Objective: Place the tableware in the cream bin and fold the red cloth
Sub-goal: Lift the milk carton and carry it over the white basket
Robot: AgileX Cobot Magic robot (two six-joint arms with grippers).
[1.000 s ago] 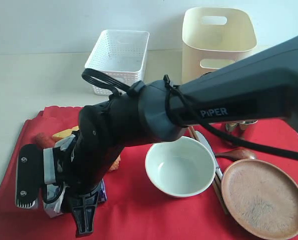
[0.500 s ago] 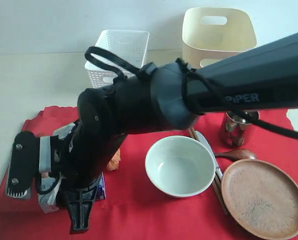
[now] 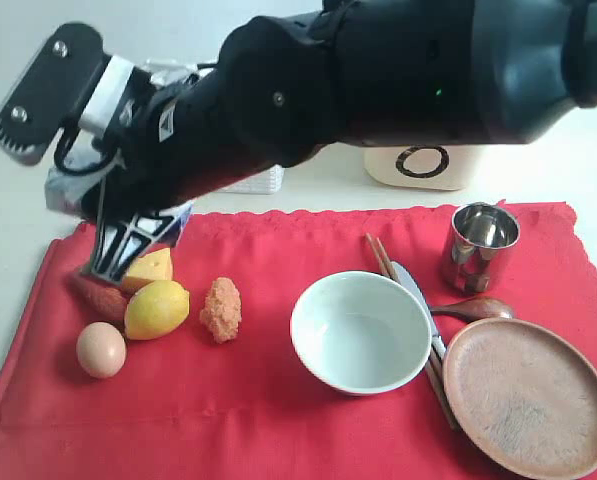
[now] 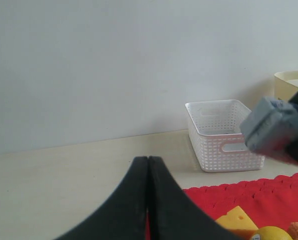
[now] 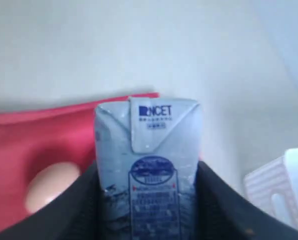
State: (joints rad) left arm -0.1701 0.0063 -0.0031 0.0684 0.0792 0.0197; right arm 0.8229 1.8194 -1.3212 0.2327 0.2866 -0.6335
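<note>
Near right, on the red cloth [image 3: 278,420]: brown plate [image 3: 528,395], bowl [image 3: 360,330]. The chopsticks [image 3: 383,262] and knife [image 3: 413,285] lie between them, long axes near-to-far. The spoon [image 3: 473,308] lies crosswise and the steel cup [image 3: 478,243] stands upright behind.

Near left: egg [image 3: 100,349], lemon [image 3: 157,308], cheese [image 3: 150,268].

Right gripper [image 3: 63,195] has reached across to the far left and is clamped on the milk carton [image 5: 148,165], held clear above the cloth's far-left corner. The white basket [image 4: 223,135] lies just beyond it, a likely drop point.

All tableware lies to this gripper's right. The cream bin [image 3: 423,165] is far right.

Left gripper [image 4: 148,160]: fingers pressed together, empty, outside the exterior view.

Change over the last second: the gripper was low over the near-left cloth. It is now raised and carried farther back, uncovering the food
</note>
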